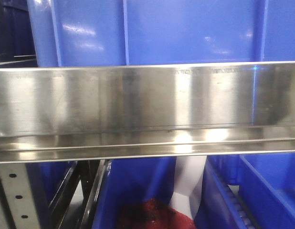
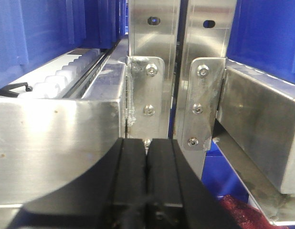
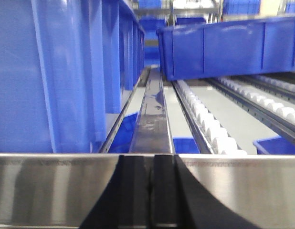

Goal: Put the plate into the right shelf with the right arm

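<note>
A: The plate, the round white one the task wants shelved, shows in no view, so I cannot say where it lies.

B: Then start from the biggest thing. The shiny brushed stainless-steel right shelf point(image 3: 57, 188) has its wide flat front rail directly ahead of the black right end effector point(image 3: 152, 191), very near.

A: Beyond that rail, up and left of the end effector, stands a tall blue plastic bin point(image 3: 47, 71); another blue bin point(image 3: 228, 45) sits further back to its right, over a lane of white rollers point(image 3: 209, 126).

B: And the right end effector itself?

A: Fingers pressed together, nothing between them. The black left end effector point(image 2: 147, 176) looks the same, pointed at the bolted steel uprights point(image 2: 147, 95).

B: So, in my judgement, the plate must be found and gripped at its rim first. Afterwards, lift above the rail, aim for the open roller lane right of the tall bin, and keep the plate level.
</note>
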Tool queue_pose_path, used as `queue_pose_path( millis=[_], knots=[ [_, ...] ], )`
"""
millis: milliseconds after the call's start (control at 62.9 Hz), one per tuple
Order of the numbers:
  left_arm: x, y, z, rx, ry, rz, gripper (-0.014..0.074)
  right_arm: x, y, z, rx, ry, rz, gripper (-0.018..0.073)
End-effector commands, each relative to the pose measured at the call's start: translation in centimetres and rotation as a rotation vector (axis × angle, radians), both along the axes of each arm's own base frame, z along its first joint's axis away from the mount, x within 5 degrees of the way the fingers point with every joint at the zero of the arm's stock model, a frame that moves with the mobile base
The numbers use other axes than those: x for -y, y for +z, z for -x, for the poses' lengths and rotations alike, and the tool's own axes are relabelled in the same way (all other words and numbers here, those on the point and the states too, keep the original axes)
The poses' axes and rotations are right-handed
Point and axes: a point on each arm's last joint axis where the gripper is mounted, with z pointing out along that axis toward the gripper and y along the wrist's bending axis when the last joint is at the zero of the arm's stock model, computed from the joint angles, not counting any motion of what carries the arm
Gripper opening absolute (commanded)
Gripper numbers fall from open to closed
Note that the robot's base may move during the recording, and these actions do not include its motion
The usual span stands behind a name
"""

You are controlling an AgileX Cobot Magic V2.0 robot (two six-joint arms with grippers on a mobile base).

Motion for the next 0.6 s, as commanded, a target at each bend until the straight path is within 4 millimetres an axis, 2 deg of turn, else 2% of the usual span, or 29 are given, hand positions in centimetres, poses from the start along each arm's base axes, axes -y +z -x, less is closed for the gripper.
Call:
queue_pose_path(
  millis=[0,334,477,588],
  knots=[
    [0.0,0.6,0.0,0.085,-0.006,0.015,-0.0047,0.1,1.3,0.3,0.158,-0.013,-0.007,0.0056],
    [0.0,0.6,0.0,0.085,-0.006,0.015,-0.0047,0.4,0.9,0.2,0.148,-0.079,-0.002,0.0056],
    [0.0,0.6,0.0,0.085,-0.006,0.015,-0.0047,0.4,-0.3,0.0,0.13,-0.077,-0.002,0.0056],
    [0.0,0.6,0.0,0.085,-0.006,0.015,-0.0047,0.4,-0.3,0.0,0.125,-0.071,-0.002,0.0056]
  ],
)
